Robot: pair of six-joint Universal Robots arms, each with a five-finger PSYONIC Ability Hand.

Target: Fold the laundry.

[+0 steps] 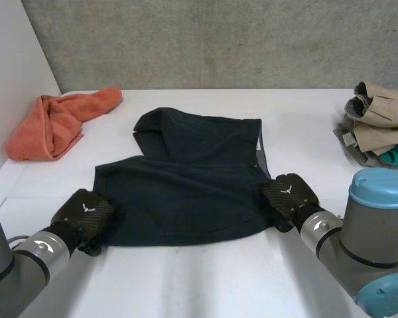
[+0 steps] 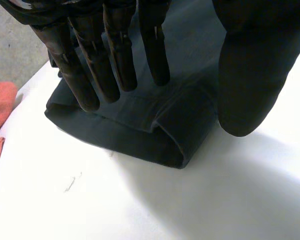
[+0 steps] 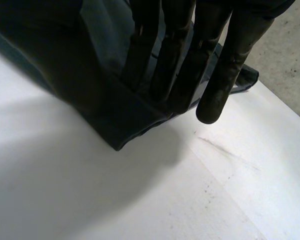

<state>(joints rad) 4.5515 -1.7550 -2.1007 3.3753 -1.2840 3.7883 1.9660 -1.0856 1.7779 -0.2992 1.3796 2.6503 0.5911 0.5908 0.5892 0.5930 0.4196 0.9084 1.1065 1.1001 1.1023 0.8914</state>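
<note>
Cloth of orange colour (image 1: 53, 122) lies crumpled at 10 o'clock on the white table (image 1: 205, 278). The left hand (image 1: 85, 211) sits at the 8 o'clock corner of the dark blue garment (image 1: 186, 185). Its fingers (image 2: 115, 55) are straight over the folded hem and the thumb is apart, clamping nothing. The garment lies in the middle, its near hem running from 9 to 3 o'clock. The right hand (image 1: 288, 194) is at the 4 o'clock corner, fingers (image 3: 180, 60) straight and together on the cloth. From both hands the garment lies toward 12 o'clock, so I judge the coming fold goes forward. A pile of beige clothes (image 1: 378, 119) is at 2 o'clock.
</note>
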